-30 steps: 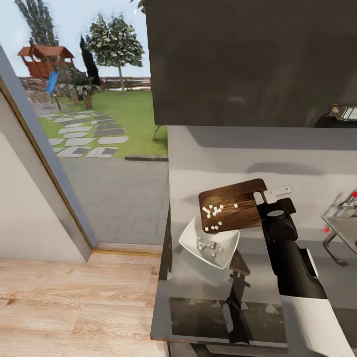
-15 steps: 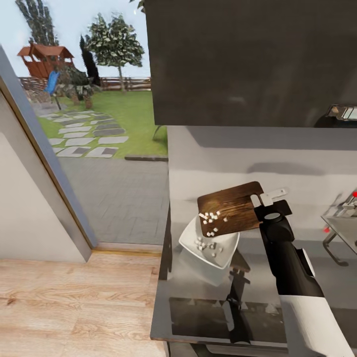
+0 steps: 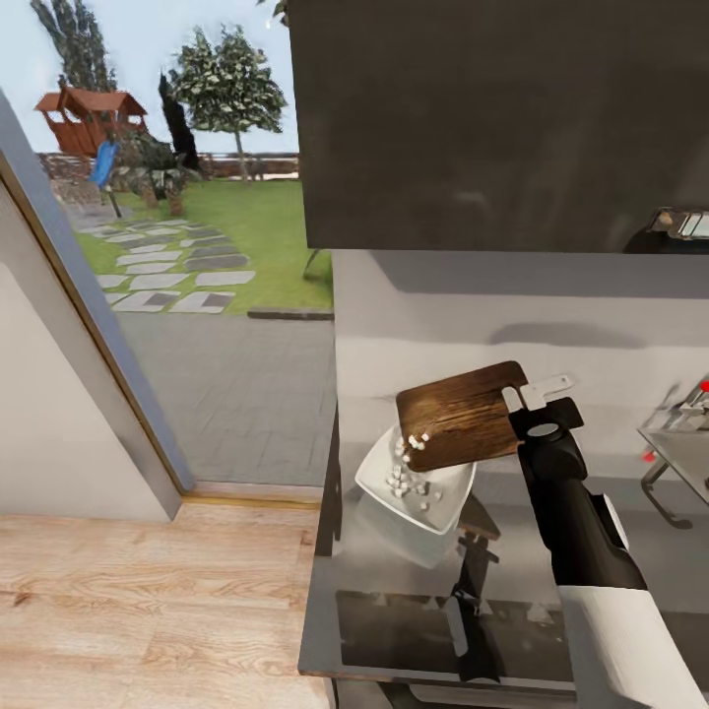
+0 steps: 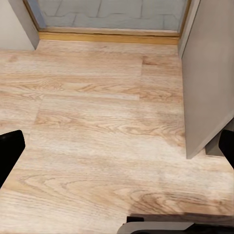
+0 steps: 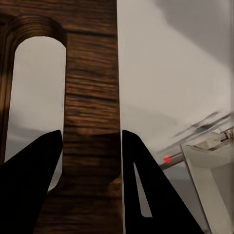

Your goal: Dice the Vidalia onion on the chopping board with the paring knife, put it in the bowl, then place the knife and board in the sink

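My right gripper (image 3: 522,397) is shut on the slot-handle end of the dark brown chopping board (image 3: 461,421), holding it above the countertop (image 3: 394,591) with its far end tipped down over the white square bowl (image 3: 445,504). A few white diced onion pieces (image 3: 414,443) cling to the board's low edge, and more lie inside the bowl. In the right wrist view the black fingers (image 5: 34,170) pinch the board's end bar (image 5: 92,97) beside the slot. My left gripper (image 4: 117,151) hangs open over the wooden floor. The paring knife is out of view.
The steel sink (image 3: 679,433) with its red knob (image 3: 705,384) lies at the far right. A dark wall cabinet (image 3: 492,118) hangs above the counter. The counter's left edge drops to wooden flooring (image 3: 148,591) beside a glass door.
The board has tilted steeper. The onion pieces slid down to its low edge and most dropped into the bowl.
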